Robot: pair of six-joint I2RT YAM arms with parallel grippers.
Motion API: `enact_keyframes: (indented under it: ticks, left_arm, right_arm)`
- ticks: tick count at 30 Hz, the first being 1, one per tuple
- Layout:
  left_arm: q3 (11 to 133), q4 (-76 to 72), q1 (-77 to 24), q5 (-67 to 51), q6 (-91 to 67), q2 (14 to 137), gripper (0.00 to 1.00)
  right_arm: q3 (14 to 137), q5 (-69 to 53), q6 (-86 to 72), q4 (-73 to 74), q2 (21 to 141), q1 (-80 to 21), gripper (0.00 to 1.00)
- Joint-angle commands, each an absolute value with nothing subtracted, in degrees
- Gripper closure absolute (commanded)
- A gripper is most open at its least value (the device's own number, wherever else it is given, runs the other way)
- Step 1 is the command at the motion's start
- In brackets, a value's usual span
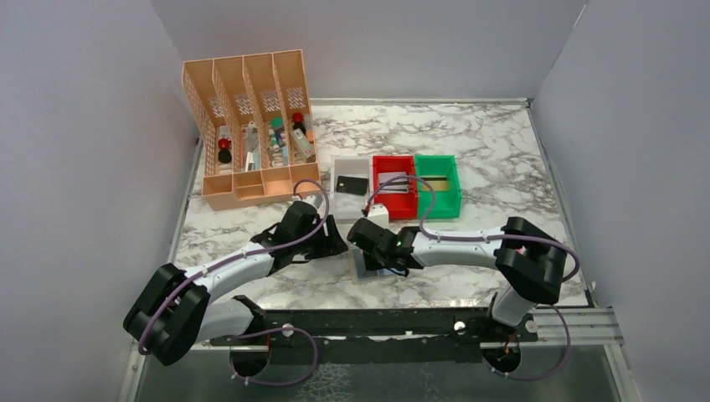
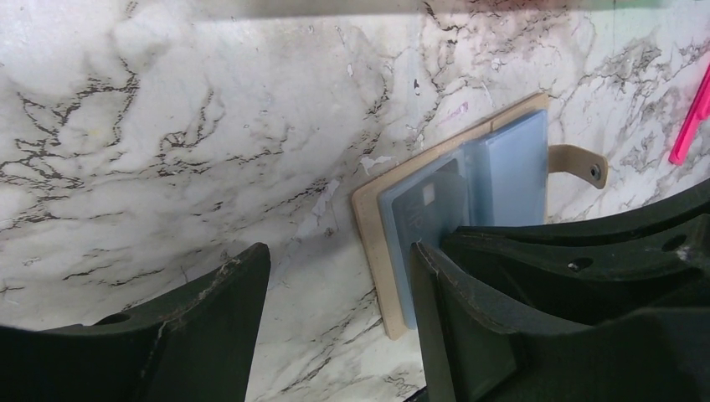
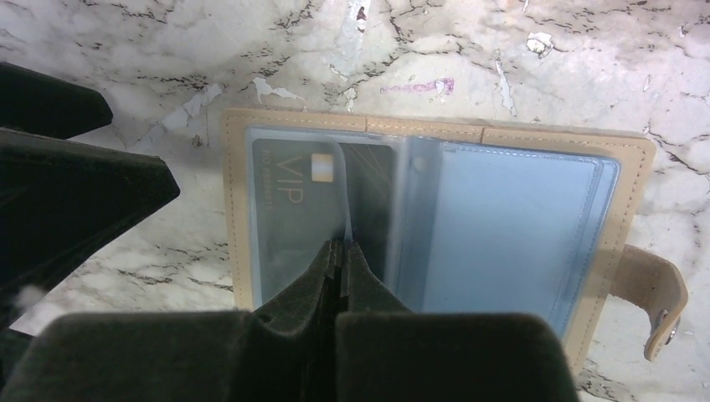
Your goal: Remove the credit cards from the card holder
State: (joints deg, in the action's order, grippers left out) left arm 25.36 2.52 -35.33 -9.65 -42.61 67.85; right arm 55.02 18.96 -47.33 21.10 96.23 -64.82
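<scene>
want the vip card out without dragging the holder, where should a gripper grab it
Likely the VIP card's dark end by the card holder's centre fold, coming in from above that fold: that end looks bare of the cloudy sleeve, while the other edges lie flat against the tan border.

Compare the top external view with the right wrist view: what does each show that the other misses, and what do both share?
Only the top external view shows the orange slotted organizer, the white bin, red bin and green bin. Only the right wrist view shows the VIP card in its clear sleeve and the holder's snap strap. Both show the card holder, the shut right gripper and the marble table.
</scene>
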Motion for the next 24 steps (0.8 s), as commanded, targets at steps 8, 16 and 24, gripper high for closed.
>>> enact_keyframes:
  ticks: [8, 16, 24]
  left_arm:
    - [25.11, -0.38, -35.81, -13.57, -42.1, 69.32, 0.35]
    - [23.96, -2.71, -36.71, -14.9, -43.18, 70.52, 0.36]
    - [22.39, -4.97, -37.44, -14.47, -45.78, 70.76, 0.4]
  right_arm:
    - [45.69, 9.37, -47.89, 8.93, 86.51, -61.66, 0.99]
    - [43.37, 9.14, -48.34, 8.66, 84.27, -59.85, 0.99]
    - [46.24, 8.05, -44.66, 12.76, 86.72, -59.77, 0.79]
